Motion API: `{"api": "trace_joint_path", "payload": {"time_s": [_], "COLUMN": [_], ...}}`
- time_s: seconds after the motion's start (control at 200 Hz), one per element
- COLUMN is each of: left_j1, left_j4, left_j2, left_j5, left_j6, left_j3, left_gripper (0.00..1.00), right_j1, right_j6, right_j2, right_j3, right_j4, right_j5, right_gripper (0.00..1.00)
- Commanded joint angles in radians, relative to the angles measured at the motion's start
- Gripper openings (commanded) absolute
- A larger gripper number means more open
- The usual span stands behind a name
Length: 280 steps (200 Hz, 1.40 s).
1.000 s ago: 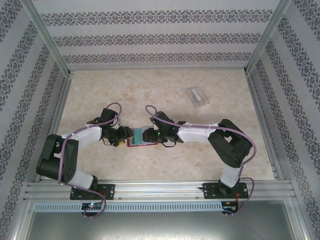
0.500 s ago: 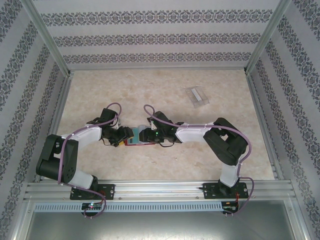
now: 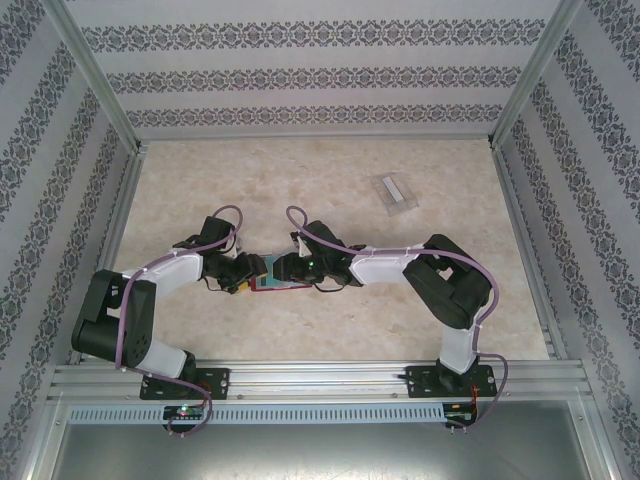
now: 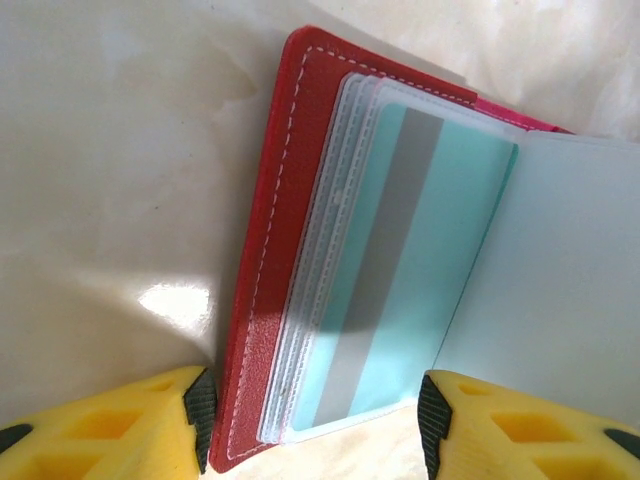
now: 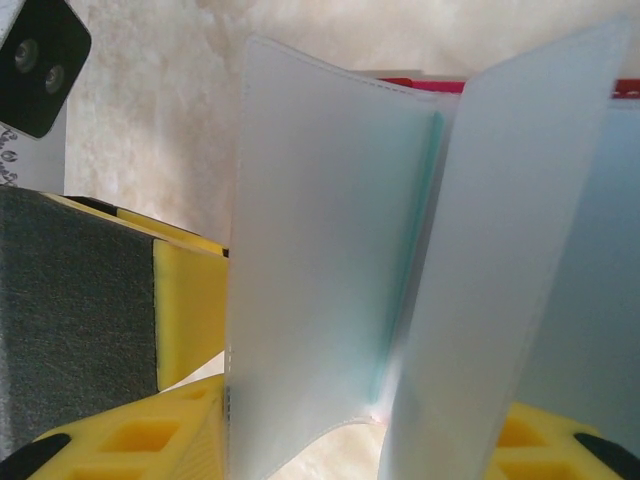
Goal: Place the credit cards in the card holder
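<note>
Between my left claw (image 4: pixel 310 425) jaws, spread and gripping nothing: red wallet (image 4: pixel 275 250), teal card (image 4: pixel 400 260) sleeved. Right claw (image 5: pixel 370 440) straddles floppy sleeves (image 5: pixel 320 250); grip unclear. Risk: sleeves buckle, wallet drags along with card.

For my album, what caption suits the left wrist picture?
Open red wallet on the table, a teal credit card inside its clear sleeve.

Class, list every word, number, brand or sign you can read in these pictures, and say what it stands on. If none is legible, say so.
None: no legible text in these pictures.
Teal plastic card with a grey stripe, in a frosted sleeve of the open red stitched wallet: no print on the face showing.
Small clear plastic card holder with a whitish strip: too small to tell.
Patterned wall bands: ornament, not lettering.
</note>
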Motion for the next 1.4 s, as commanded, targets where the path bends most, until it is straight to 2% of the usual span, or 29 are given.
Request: {"api": "trace_joint_path", "payload": {"time_s": [0.0, 0.15, 0.335, 0.744, 0.964, 1.289, 1.394], "left_j1": [0.02, 0.039, 0.065, 0.093, 0.089, 0.019, 0.001], "left_j4": [-0.03, -0.02, -0.016, -0.025, -0.046, -0.121, -0.124], "left_j2": [-0.027, -0.042, -0.051, -0.046, -0.003, 0.106, 0.158], "left_j5": [0.019, 0.013, 0.014, 0.032, 0.04, -0.041, -0.031], "left_j6": [-0.017, -0.039, -0.055, -0.089, -0.048, 0.039, 0.047], "left_j3": [0.018, 0.007, 0.004, 0.116, 0.164, 0.212, 0.227], "left_gripper": [0.6, 0.62, 0.65, 0.74, 0.76, 0.75, 0.74], "right_j1": [-0.006, -0.006, -0.006, 0.0, 0.001, 0.006, 0.004], "right_j6": [0.006, -0.012, -0.039, -0.133, -0.167, -0.176, -0.185], "right_j2": [0.007, 0.001, 0.0, 0.041, 0.061, 0.05, 0.04], "right_j3": [0.01, 0.001, 0.013, 0.069, 0.099, 0.105, 0.101], "right_j4": [0.016, 0.011, -0.017, -0.091, -0.136, -0.136, -0.143], "right_j5": [-0.009, -0.002, 0.006, -0.001, 0.005, -0.002, 0.01], "right_gripper": [0.47, 0.47, 0.6, 0.7, 0.72, 0.71, 0.71]}}
